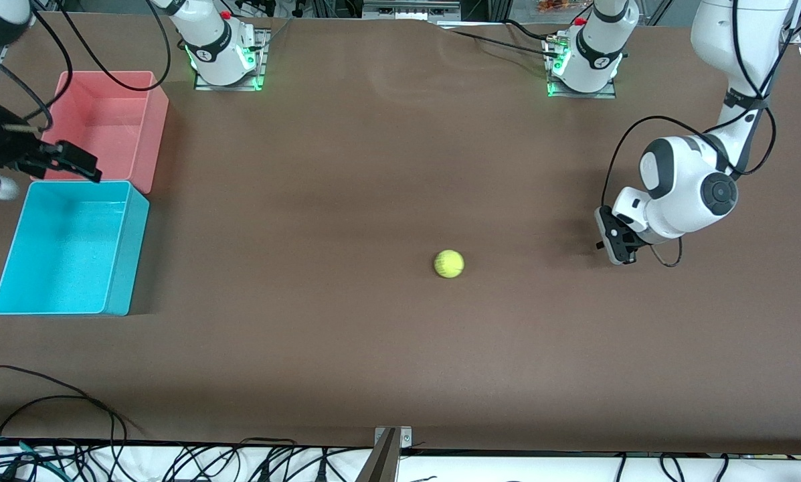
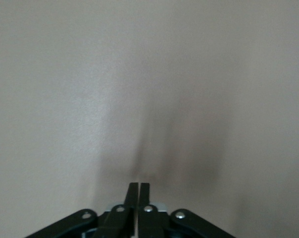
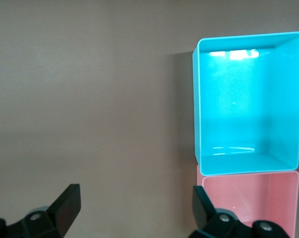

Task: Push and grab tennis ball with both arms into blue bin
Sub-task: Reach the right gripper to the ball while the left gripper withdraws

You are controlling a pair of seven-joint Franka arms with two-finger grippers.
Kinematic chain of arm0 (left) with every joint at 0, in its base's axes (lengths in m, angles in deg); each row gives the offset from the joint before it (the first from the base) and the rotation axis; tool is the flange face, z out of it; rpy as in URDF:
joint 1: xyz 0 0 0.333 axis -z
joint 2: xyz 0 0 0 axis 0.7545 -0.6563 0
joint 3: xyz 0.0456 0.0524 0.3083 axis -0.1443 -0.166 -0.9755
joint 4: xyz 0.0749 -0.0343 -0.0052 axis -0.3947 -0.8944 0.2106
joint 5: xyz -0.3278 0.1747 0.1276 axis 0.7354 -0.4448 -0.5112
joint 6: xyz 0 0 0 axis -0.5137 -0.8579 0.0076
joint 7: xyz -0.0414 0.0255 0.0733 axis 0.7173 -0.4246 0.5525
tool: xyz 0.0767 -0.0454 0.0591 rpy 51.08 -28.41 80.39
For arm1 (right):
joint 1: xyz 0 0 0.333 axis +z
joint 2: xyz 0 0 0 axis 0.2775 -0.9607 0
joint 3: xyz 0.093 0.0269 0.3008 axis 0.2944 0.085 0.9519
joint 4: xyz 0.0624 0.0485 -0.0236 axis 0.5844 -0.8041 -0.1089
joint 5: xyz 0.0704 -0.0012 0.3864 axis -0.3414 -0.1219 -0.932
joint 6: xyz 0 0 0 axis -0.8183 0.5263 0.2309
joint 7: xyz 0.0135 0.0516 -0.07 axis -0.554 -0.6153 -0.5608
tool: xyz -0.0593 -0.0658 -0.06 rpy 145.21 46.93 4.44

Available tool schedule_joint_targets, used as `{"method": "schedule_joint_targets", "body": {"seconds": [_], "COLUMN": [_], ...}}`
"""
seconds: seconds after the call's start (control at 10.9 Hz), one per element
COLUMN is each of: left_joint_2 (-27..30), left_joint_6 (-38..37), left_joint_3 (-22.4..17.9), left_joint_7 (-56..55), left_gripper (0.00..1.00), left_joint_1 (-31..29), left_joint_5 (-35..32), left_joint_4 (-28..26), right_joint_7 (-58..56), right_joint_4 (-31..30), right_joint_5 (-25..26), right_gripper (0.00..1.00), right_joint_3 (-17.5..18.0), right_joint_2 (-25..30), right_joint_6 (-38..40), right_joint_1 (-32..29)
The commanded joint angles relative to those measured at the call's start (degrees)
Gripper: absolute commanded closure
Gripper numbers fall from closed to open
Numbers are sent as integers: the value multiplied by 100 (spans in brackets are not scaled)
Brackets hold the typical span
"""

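The left gripper (image 1: pixel 618 249) is held low over bare table (image 1: pixel 387 167), fingers (image 2: pixel 138 198) pressed together. The tennis ball (image 1: pixel 449 264) lies apart, toward the blue bin (image 1: pixel 72 249). The right gripper (image 1: pixel 72 163), spread wide, hangs over bare table beside the blue and pink bins; the blue bin's long axis runs toward the front camera.

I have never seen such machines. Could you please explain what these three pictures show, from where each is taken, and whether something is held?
Two white robot arms stand at a brown table. The big picture looks down from across it. The other two come from cameras on the arms' wrists.

A tennis ball lies in the open middle. A blue bin and a pink bin sit touching at the right arm's end.

The left tool is shut, low over bare table. The right tool is open, above bare table beside the bins. Neither holds anything.
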State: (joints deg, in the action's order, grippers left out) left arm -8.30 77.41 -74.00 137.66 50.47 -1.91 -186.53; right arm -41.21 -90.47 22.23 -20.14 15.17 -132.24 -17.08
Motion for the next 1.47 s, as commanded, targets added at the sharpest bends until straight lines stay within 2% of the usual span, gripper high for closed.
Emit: {"method": "schedule_joint_targets", "body": {"seconds": [0.0,0.37,0.64,1.01,1.38], "left_joint_2": [579,940,1448,2169,2513], "left_joint_6": [-579,-696,-696,-678,-669], "left_joint_3": [-164,-305,-385,-376,-376], "left_joint_7": [226,226,209,174,95], "left_gripper": [1,0,0,0,0], "left_joint_1": [-25,-43,-324,-298,-315], "left_joint_5": [150,133,115,115,115], "left_joint_4": [-109,-276,-460,-452,-417], "right_joint_7": [-51,10,106,-173,-174], "right_joint_4": [145,154,136,110,101], "right_joint_5": [-103,-111,-120,-129,-138], "right_gripper": [0,0,0,0,0], "right_joint_3": [2,29,38,64,108], "right_joint_2": [-767,-1708,-2332,-3246,-3520], "right_joint_6": [-742,-2351,-3135,-3163,-3163], "right_joint_1": [114,430,756,1020,1037]}}
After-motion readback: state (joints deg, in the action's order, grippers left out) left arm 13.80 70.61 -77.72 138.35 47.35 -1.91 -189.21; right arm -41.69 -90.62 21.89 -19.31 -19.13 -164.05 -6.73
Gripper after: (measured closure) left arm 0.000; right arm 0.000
